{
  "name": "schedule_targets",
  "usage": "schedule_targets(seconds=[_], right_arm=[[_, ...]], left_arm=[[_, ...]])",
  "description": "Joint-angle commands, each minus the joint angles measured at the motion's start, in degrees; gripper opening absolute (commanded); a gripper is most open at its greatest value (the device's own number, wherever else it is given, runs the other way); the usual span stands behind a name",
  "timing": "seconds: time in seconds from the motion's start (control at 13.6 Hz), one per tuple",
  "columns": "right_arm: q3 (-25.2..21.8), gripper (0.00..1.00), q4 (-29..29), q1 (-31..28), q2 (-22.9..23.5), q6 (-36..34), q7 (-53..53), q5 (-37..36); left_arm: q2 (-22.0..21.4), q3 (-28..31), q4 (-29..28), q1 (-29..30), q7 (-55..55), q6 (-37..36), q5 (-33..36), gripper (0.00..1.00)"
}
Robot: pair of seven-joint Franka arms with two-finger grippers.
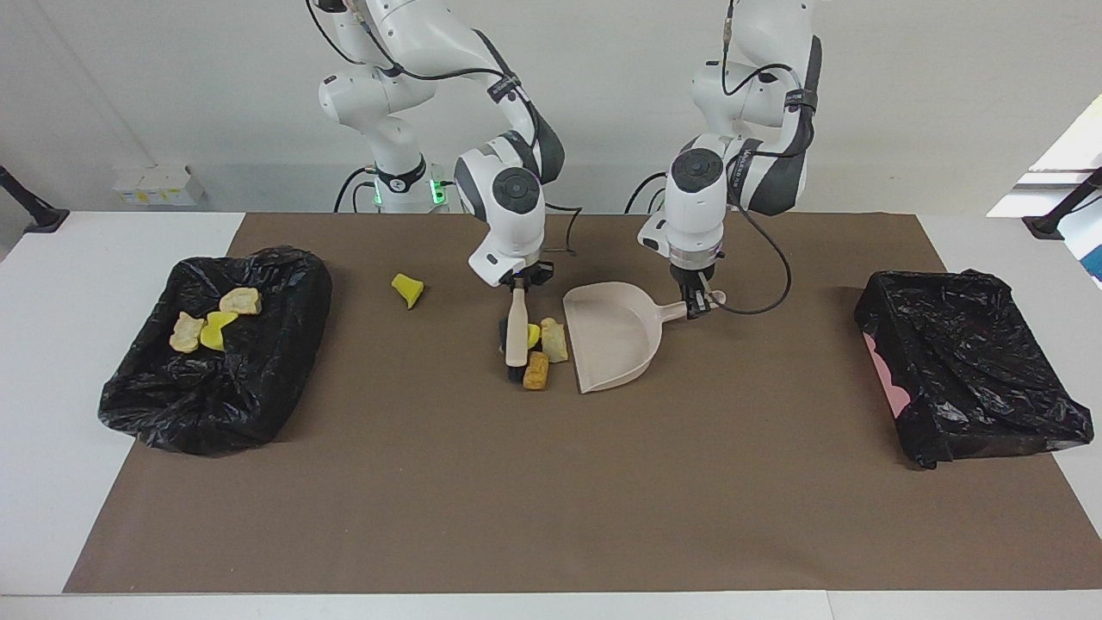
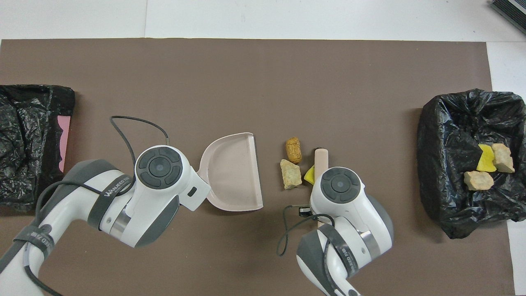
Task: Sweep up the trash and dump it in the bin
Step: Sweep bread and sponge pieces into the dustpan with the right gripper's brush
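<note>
My right gripper (image 1: 519, 282) is shut on the handle of a beige brush (image 1: 516, 331) whose dark bristles rest on the mat. Three pieces of trash lie between the brush and the dustpan: a yellow wedge (image 1: 534, 334), a beige chunk (image 1: 554, 339) and an orange-brown piece (image 1: 535, 371). The pink dustpan (image 1: 607, 336) lies flat with its open mouth right beside them, and my left gripper (image 1: 696, 301) is shut on its handle. Another yellow wedge (image 1: 407, 289) lies alone toward the right arm's end. The overhead view shows the dustpan (image 2: 234, 172), the brush (image 2: 321, 158) and the pieces, with both grippers hidden under their wrists.
A black-lined bin (image 1: 284, 284) at the right arm's end holds three pieces of trash. A second black-lined bin (image 1: 964, 362) with a pink edge sits at the left arm's end. Brown mat (image 1: 551, 499) covers the table.
</note>
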Motion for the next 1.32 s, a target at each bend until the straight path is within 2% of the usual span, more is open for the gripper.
schedule_targets(seconds=[0.0, 0.22, 0.37, 0.66, 0.88, 1.1, 1.25], right_arm=[[0.24, 0.0, 2.95, 3.19, 3.37, 3.31, -3.65, 5.66], [0.32, 0.0, 4.35, 5.91, 3.37, 3.67, -10.06, 15.94], [0.32, 0.0, 5.32, 6.01, 2.93, 2.53, -10.96, 17.72], [-0.03, 0.0, 5.59, 3.39, -0.92, -4.84, -11.4, 17.03], [-0.38, 0.0, 5.5, 0.49, -5.84, -12.65, -11.05, 16.59], [-0.47, 0.0, 5.33, -3.9, -8.93, -21.35, -10.43, 12.65], [-0.38, 0.0, 4.63, -6.02, -10.33, -27.07, -10.17, 7.21]], left_arm=[[-2.02, 0.49, -2.62, -0.19, -0.74, 1.39, 1.26, 0.0], [-1.94, 0.49, -2.62, -0.1, -0.74, 1.65, 1.26, 0.0], [-1.94, 0.49, -2.62, 0.07, -0.66, 1.74, 1.26, 0.0], [-1.76, 0.49, -2.62, 0.86, -0.57, 2.97, 1.26, 0.0], [-1.76, 0.49, -2.62, 0.86, -0.57, 3.15, 1.26, 0.0], [-1.67, 0.49, -2.62, 0.95, -0.3, 3.06, 1.26, 0.0], [-1.67, 0.49, -2.62, 1.48, -0.39, 2.97, 1.26, 0.0]])
